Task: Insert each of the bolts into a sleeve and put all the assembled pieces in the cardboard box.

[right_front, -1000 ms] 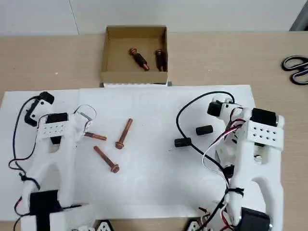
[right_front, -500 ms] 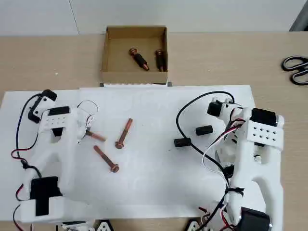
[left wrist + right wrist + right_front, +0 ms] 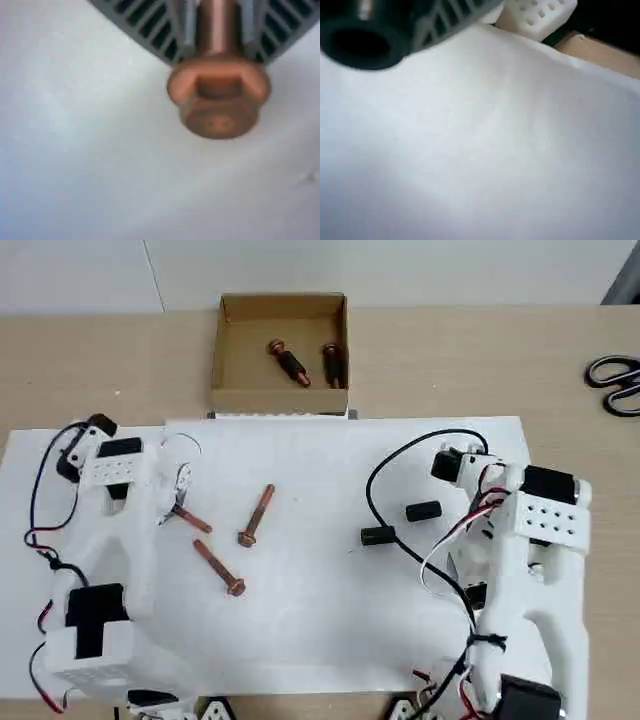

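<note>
My left gripper point(image 3: 217, 47) is shut on the shank of a copper bolt point(image 3: 218, 100), whose hex head hangs just above the white sheet. In the high view this gripper point(image 3: 178, 502) stands at the sheet's left with the bolt point(image 3: 192, 521) slanting out of it. Two more copper bolts point(image 3: 256, 517) point(image 3: 220, 569) lie loose just to its right. My right gripper point(image 3: 405, 32) is shut on a black sleeve point(image 3: 362, 45), bore showing. Two black sleeves point(image 3: 424, 511) point(image 3: 378, 535) lie near the right arm. The cardboard box point(image 3: 280, 400) holds two assembled pieces point(image 3: 288, 362) point(image 3: 335, 362).
A white sheet point(image 3: 320, 630) covers the work area on a wooden table. Black scissors point(image 3: 615, 380) lie at the far right edge. A black cable point(image 3: 375, 485) loops from the right arm over the sheet beside the loose sleeves.
The left arm has swung a little to the left and away from the front edge, taking its bolt along. The right arm and the loose parts have stayed put.
</note>
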